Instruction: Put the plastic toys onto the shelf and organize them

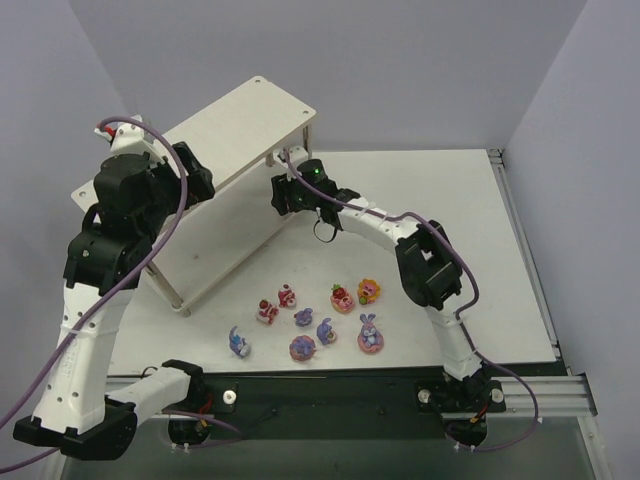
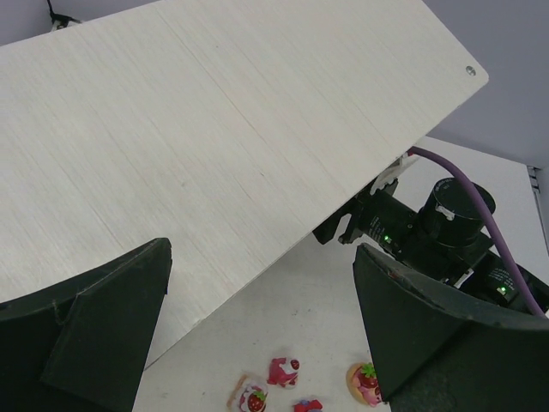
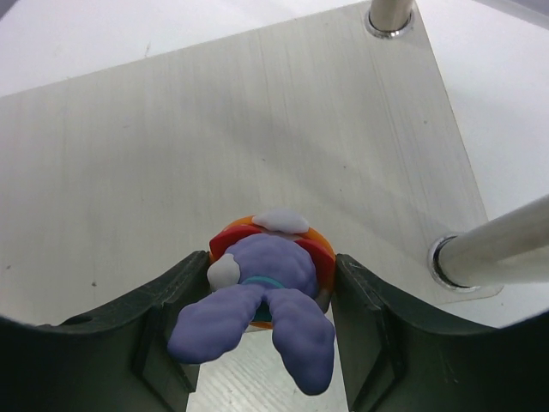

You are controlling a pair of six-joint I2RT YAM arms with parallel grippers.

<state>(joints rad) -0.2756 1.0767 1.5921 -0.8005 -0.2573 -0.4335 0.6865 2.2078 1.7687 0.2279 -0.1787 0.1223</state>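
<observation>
Up above, in the top view, the shelf (image 1: pixel 235 120) stood slantwise at the far left of the surface (image 1: pixel 440 200). About nine plastic toys (image 1: pixel 303 347) sat in a little bunch near the front, well apart from the shelf. The left arm (image 1: pixel 120 215) was by the shelf's left end. The right arm (image 1: pixel 425 265) reached into the shelf's right end.

Over on the left wrist view, the left pincer (image 2: pixel 263 249) was spread wide with nothing in it. It hung over the top board (image 2: pixel 214 129), and a few toys showed on the surface below.

Down on the right wrist view, the right pincer (image 3: pixel 273 262) was pinching a purple bunny (image 3: pixel 249 322) by its sides, about at its round orange-red base. The bunny was just over the lower board (image 3: pixel 171 154), near a shiny leg (image 3: pixel 497 245). I could not tell if it touched the board.

The bunny looked small, light and hard, and its glossy skin was likely slippery. The base seemed the best place to hold, since the thin ears might snap or slide.
</observation>
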